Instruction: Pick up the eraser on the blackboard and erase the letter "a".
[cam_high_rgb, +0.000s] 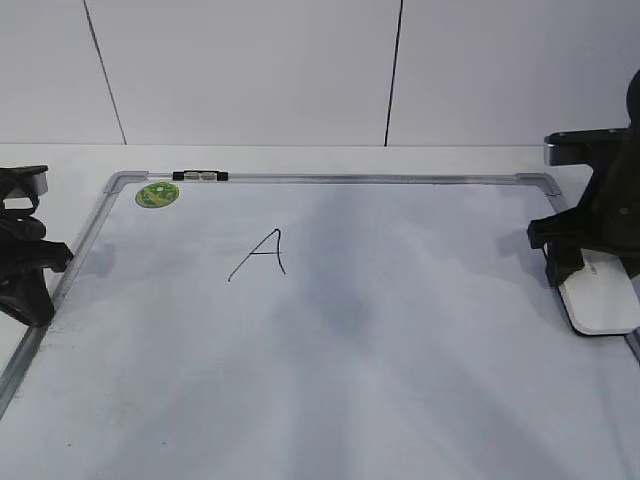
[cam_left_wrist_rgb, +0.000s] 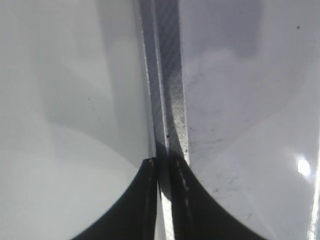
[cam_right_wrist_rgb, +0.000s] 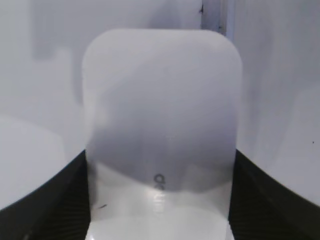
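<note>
The eraser (cam_high_rgb: 600, 297) lies at the right edge of the blackboard (cam_high_rgb: 400, 400), and the right gripper (cam_high_rgb: 590, 262) sits directly over its far end. In the right wrist view the white block (cam_right_wrist_rgb: 160, 130) fills the space between the two dark fingers (cam_right_wrist_rgb: 45, 205), which flank its long sides — they look closed on it or very nearly so, though contact itself cannot be confirmed. The eraser's long axis runs along the gripper's reach, roughly parallel to the board's right frame. The only mark visible on the board is an angular capital "A" (cam_high_rgb: 260, 255), well to the left of the eraser and nearer the top rail; no cursive "a" can be made out, so the target is uncertain. Any wipe would have to carry the block leftward across the board. The left gripper (cam_left_wrist_rgb: 162, 200) rests with its fingers together, holding nothing, over the board's left frame (cam_left_wrist_rgb: 167, 100). There are no containers here.
</note>
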